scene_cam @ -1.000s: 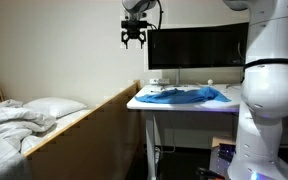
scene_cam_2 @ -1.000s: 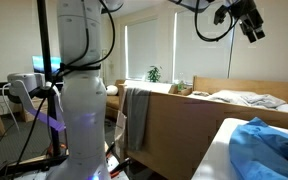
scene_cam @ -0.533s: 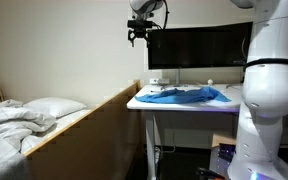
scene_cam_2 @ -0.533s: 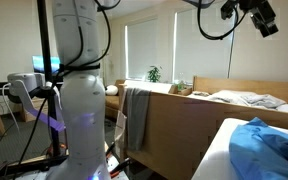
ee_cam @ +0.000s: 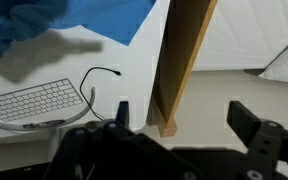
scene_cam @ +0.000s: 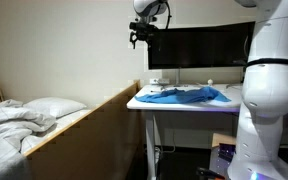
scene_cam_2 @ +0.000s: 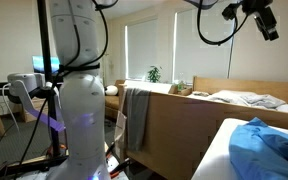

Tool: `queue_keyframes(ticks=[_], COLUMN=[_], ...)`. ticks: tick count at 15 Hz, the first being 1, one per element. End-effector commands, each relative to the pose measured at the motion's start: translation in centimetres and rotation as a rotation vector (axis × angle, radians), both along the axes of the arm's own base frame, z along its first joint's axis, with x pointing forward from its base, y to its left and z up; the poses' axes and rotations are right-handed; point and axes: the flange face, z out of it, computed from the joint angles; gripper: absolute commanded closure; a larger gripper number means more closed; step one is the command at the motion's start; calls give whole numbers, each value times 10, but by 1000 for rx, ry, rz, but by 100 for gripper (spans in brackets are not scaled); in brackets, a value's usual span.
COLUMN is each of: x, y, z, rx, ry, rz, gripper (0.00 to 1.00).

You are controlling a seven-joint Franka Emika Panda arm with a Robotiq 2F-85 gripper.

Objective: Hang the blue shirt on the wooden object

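The blue shirt (scene_cam: 184, 95) lies crumpled on the white desk (scene_cam: 144, 104). It shows at the lower right in an exterior view (scene_cam_2: 271, 150) and at the top left of the wrist view (ee_cam: 64, 20). The wooden object is the long wooden bed-side board (scene_cam: 89, 125), seen in an exterior view (scene_cam_2: 184, 125) and as a plank edge in the wrist view (ee_cam: 184, 60). My gripper (scene_cam: 141, 38) hangs high above the desk's near end, open and empty. It shows at the top right in an exterior view (scene_cam_2: 265, 20) and in the wrist view (ee_cam: 179, 118).
A monitor (scene_cam: 199, 47) stands at the back of the desk. A white keyboard (ee_cam: 34, 102) and a black cable (ee_cam: 99, 80) lie on it. A bed (scene_cam: 29, 115) with white pillows sits beside the board. A grey cloth (scene_cam_2: 134, 115) hangs over a divider.
My gripper has sunk a little and shifted toward the monitor side over the last second. The shirt has not moved.
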Motion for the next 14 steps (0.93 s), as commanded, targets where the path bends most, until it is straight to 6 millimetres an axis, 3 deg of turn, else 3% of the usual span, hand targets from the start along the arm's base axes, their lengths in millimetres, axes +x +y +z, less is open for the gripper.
queue_keyframes(ticks=[1, 3, 7, 14], x=[2, 9, 16, 2], y=[4, 12, 13, -9], z=[7, 8, -15, -98], rx=[-21, -33, 30, 270], ry=[3, 15, 36, 157], rz=[-5, 31, 36, -24], gripper=[0, 0, 0, 0])
